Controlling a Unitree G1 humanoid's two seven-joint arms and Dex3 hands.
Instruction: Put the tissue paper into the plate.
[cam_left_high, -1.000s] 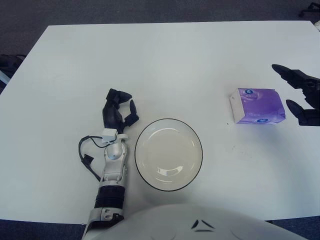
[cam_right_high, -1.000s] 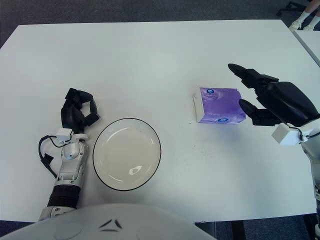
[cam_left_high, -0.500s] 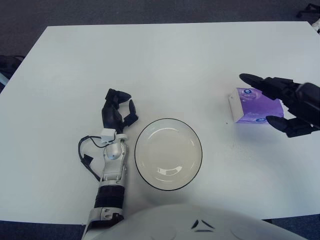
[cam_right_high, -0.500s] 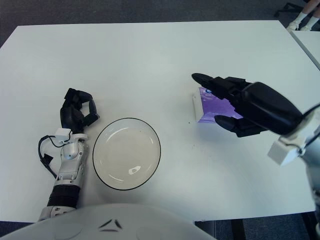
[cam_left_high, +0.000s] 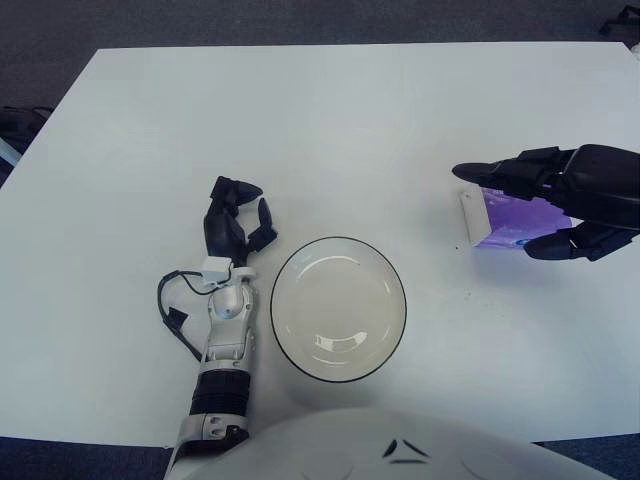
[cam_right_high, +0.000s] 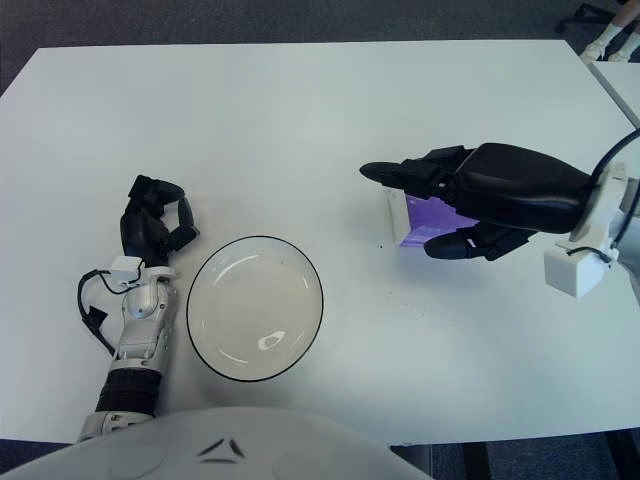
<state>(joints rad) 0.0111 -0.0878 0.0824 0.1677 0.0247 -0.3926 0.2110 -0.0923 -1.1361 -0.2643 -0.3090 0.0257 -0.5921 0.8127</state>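
purple tissue pack under right hand

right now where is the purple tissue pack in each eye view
Left eye view: the tissue pack sits at the right, mostly under the right hand, whose fingers reach over its white end.
Right eye view: the tissue pack shows right of centre, again beneath the right hand.
Shared landmark: the plate lies to the pack's lower left in both.

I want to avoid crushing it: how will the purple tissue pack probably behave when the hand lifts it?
The tissue pack looks like a soft plastic-wrapped block, so probably light and squashy. It lies flat, so unlikely to roll. The right hand spans it.
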